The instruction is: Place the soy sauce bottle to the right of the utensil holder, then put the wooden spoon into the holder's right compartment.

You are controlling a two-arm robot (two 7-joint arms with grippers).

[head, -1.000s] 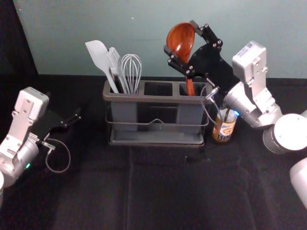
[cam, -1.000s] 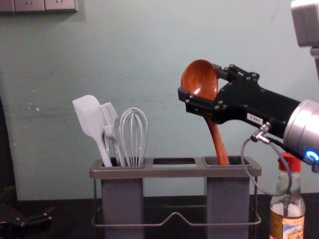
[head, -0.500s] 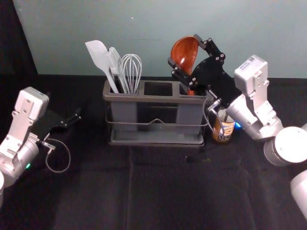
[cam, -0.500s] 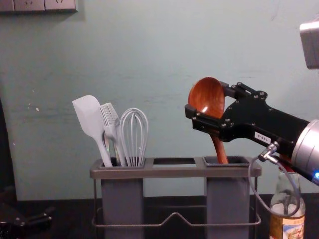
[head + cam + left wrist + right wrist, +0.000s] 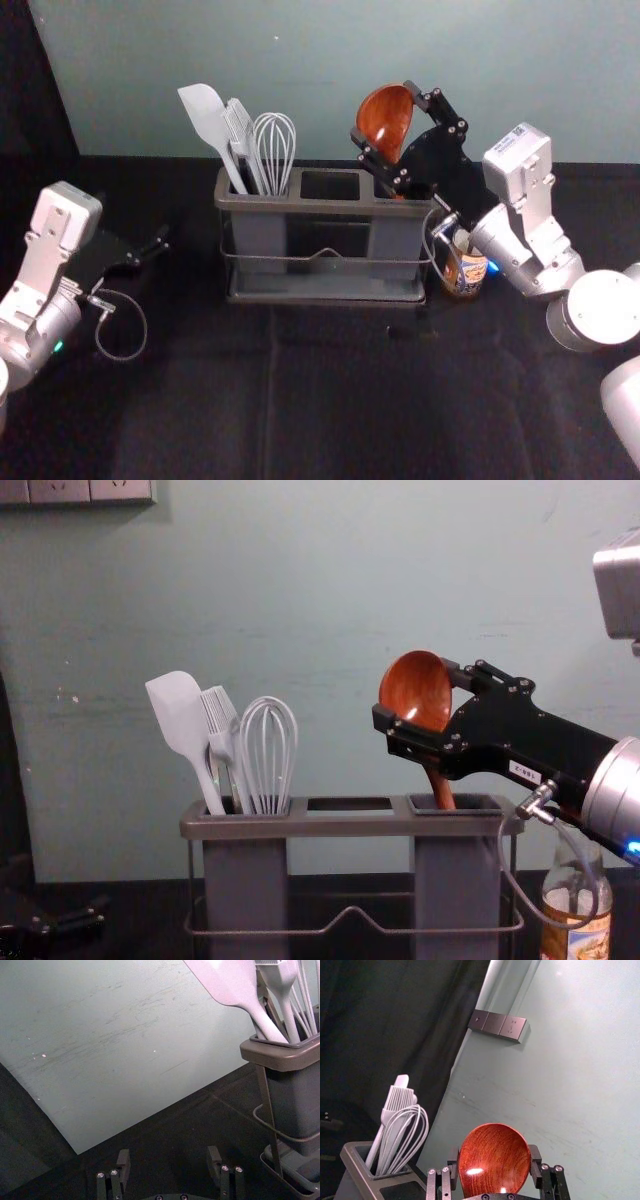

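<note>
Right gripper (image 5: 382, 110), clamped on wooden spoon (image 5: 414, 688), inserts it at holder's (image 5: 350, 826) right end, needs lowering; left gripper (image 5: 168, 1155), fingers apart, idles desk-left

From the middle of the head view, the wooden spoon (image 5: 384, 115) at one o'clock is glossy red-brown with darker grain, the right gripper (image 5: 383, 110) there black. The soy sauce bottle (image 5: 466, 270) near half past three wears an orange-yellow label with dark lettering. At nine, the left gripper (image 5: 164, 240) is black; around eleven, the spatula (image 5: 206, 115) and whisk (image 5: 274, 150) are pale grey. The central utensil holder (image 5: 325, 207) is grey, brownish-rimmed.
</note>
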